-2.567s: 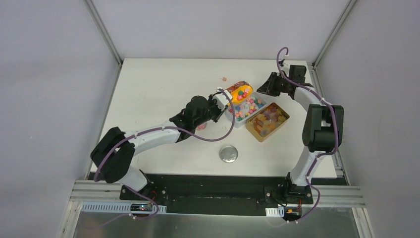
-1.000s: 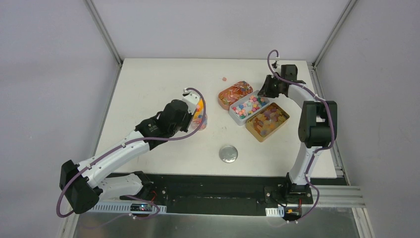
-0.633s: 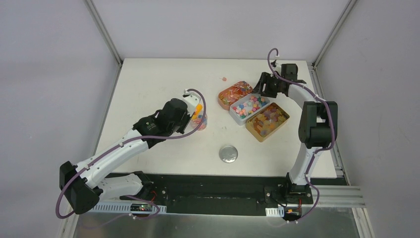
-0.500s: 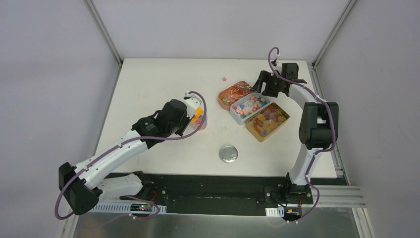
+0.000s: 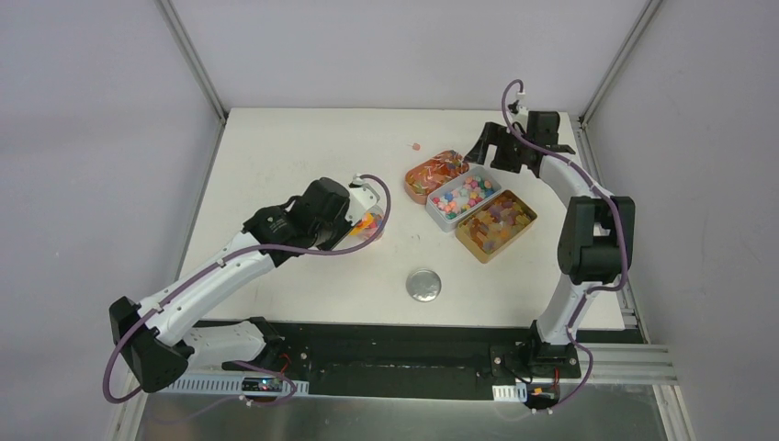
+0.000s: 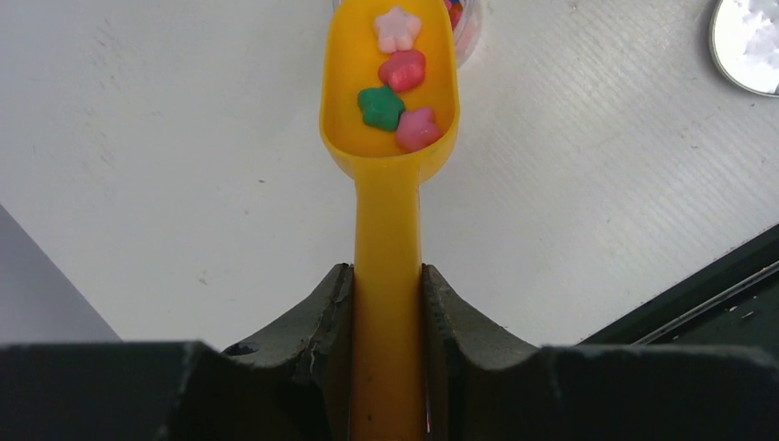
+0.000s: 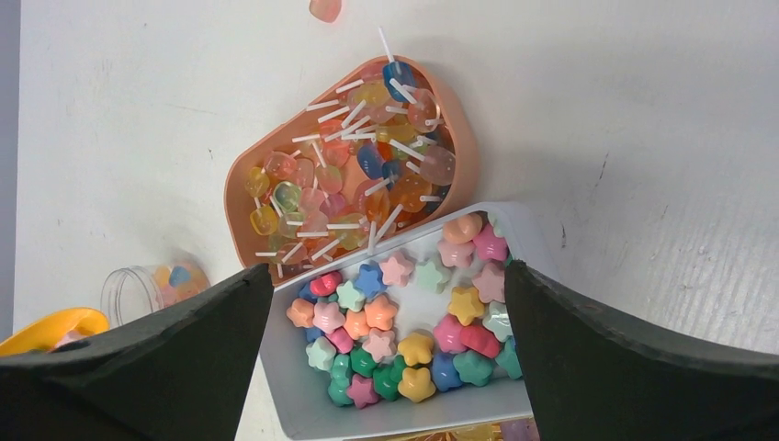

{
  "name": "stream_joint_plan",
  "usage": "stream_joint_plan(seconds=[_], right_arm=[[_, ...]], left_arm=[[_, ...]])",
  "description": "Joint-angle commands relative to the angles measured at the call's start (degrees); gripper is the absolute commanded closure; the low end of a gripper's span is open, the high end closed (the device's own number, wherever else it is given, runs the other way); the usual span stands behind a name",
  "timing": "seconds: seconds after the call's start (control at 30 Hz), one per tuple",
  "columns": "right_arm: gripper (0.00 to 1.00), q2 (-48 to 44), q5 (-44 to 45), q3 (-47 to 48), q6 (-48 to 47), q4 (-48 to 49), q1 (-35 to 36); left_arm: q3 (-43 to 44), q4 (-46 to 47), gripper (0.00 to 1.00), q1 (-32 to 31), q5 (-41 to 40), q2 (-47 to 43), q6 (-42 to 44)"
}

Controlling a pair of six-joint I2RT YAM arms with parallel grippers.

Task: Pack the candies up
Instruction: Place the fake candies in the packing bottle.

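Jaws of the left gripper [image 6: 388,276] are pressing shut on the handle of a yellow-orange scoop [image 6: 388,152], one finger on each side of it. The scoop is carrying four candies [image 6: 404,69] in its bowl: a pale pink star, a red one, a green one and a pink one, lying in a short row. Its front end is reaching over the rim of a small clear jar [image 6: 467,28], which is standing on the white table [image 5: 294,156] and holding a few coloured sweets [image 7: 174,276]. The right gripper [image 7: 388,276] is hanging over the far right of the table with its jaws spread wide and gripping nothing. Between them the wrist camera is looking down on a white tin [image 7: 294,404] full of star candies [image 7: 395,340] in pink, blue, yellow, green and orange. Sitting right against that tin on its far side, an orange oval tin [image 7: 464,138] is holding lollipops [image 7: 358,175] with white sticks. Just beside it on the near side, a gold tin [image 5: 479,257] is holding amber gummies [image 5: 496,223]. One pink sweet [image 7: 324,9] is lying loose on the table beyond the oval tin. A round silver lid [image 5: 423,286] is lying flat near the front edge, well apart from the jar and the tins.
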Motion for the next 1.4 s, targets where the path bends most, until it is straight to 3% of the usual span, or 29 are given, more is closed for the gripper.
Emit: stream_joint_plan(seconds=[0.0, 0.97, 1.13, 1.37], right_arm=[[0.0, -3.86, 0.69, -0.35, -0.64, 2.06, -0.33], [0.0, -5.96, 2.22, -3.18, -1.15, 2.47, -0.94], [0.0, -7.03, 1.3, -3.19, 0.53, 2.25, -0.94], [0.0, -6.57, 2.96, -1.66, 2.37, 0.02, -1.07]], left_arm=[[3.61, -2.9, 1.0, 0.48, 0.99, 1.13, 2.63], [13.94, -12.72, 1.0, 0.49, -0.75, 10.76, 5.98], [16.06, -10.84, 1.0, 0.51, -1.53, 9.84, 6.08], [16.56, -1.04, 1.0, 0.5, -1.45, 8.11, 4.81]])
